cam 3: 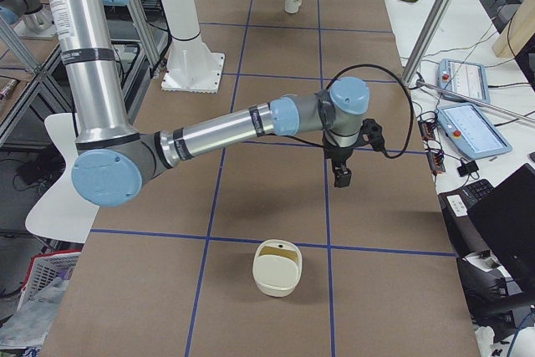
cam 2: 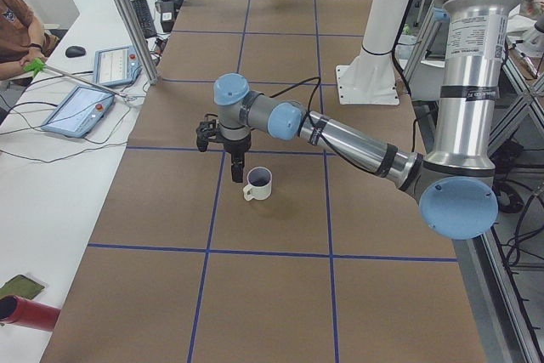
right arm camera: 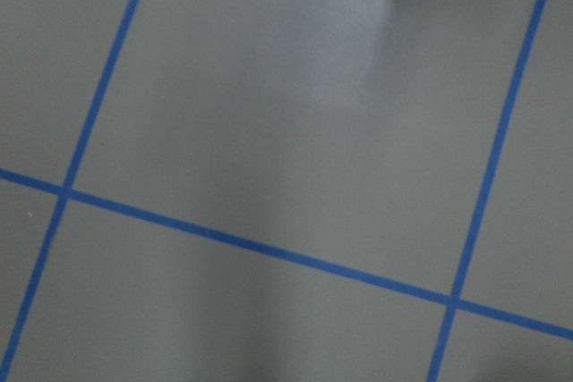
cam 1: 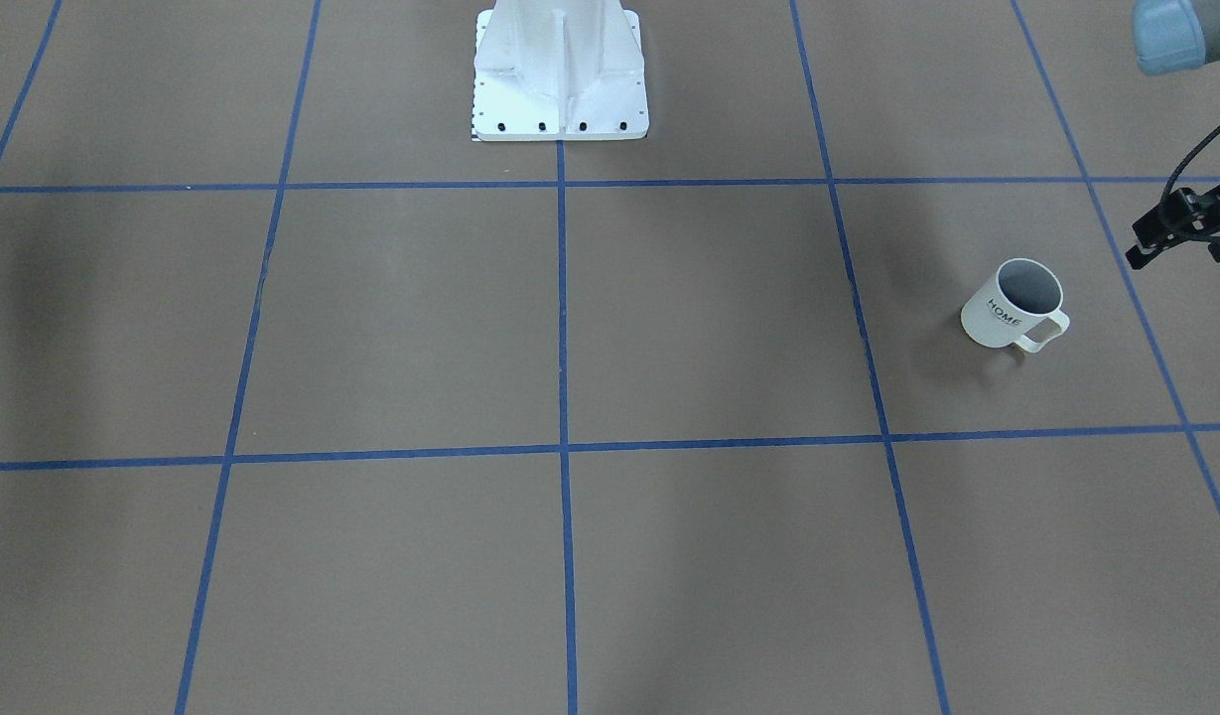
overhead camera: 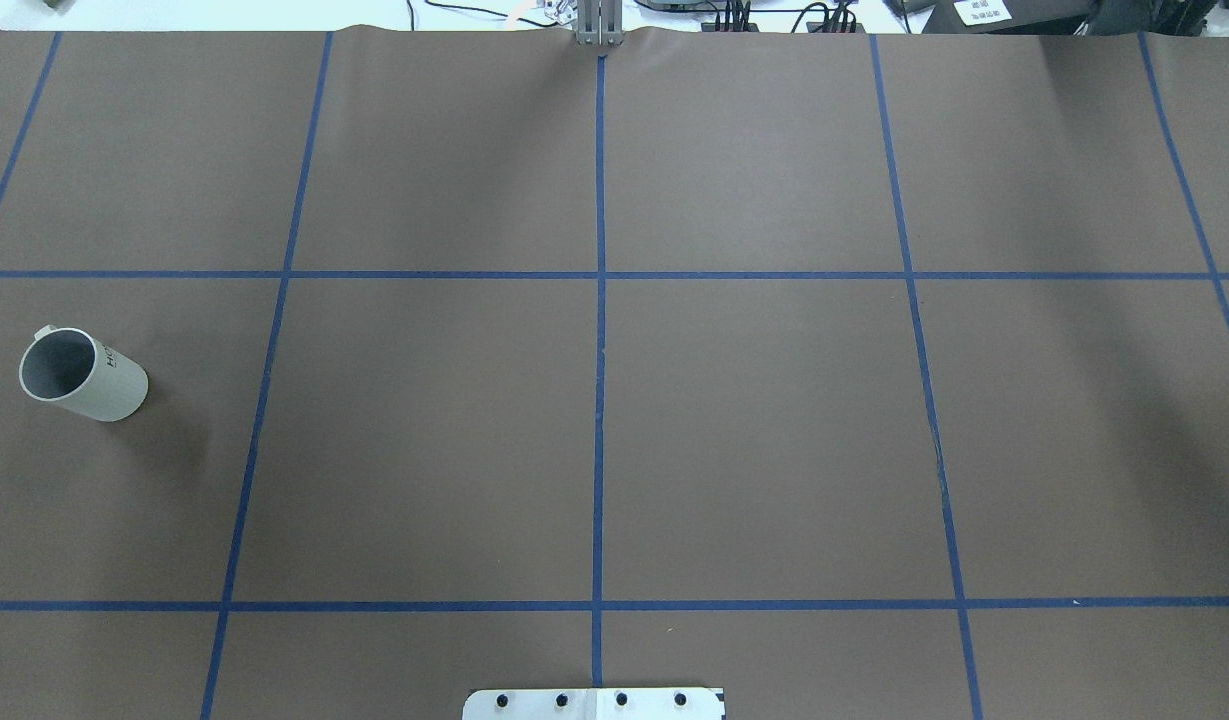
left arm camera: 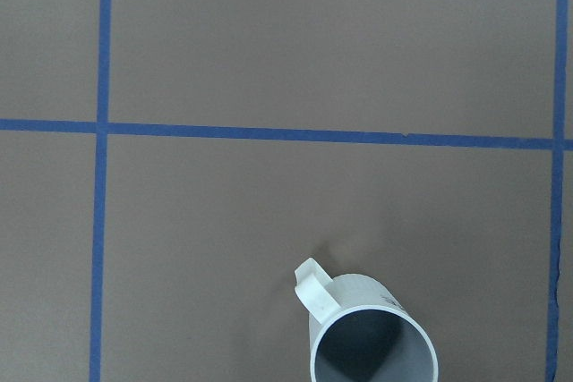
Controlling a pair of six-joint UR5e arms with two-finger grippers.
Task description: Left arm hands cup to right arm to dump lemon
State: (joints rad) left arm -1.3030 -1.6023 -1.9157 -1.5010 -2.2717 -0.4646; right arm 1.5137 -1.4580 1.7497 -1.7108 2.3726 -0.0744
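Left arm [cam 2: 348, 142] outstretched, left gripper [cam 2: 236, 176] pointing down, right arm [cam 3: 217, 131] outstretched, right gripper [cam 3: 342, 179] down

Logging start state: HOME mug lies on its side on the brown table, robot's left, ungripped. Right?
No. The mug stands upright, mouth up; the exterior left view shows it. The rest holds: brown table, robot's left, ungripped.

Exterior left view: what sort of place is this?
Likely a robotics lab test cell. The left arm works over a brown-papered table gridded with blue tape, and teach pendants lie on the side bench.
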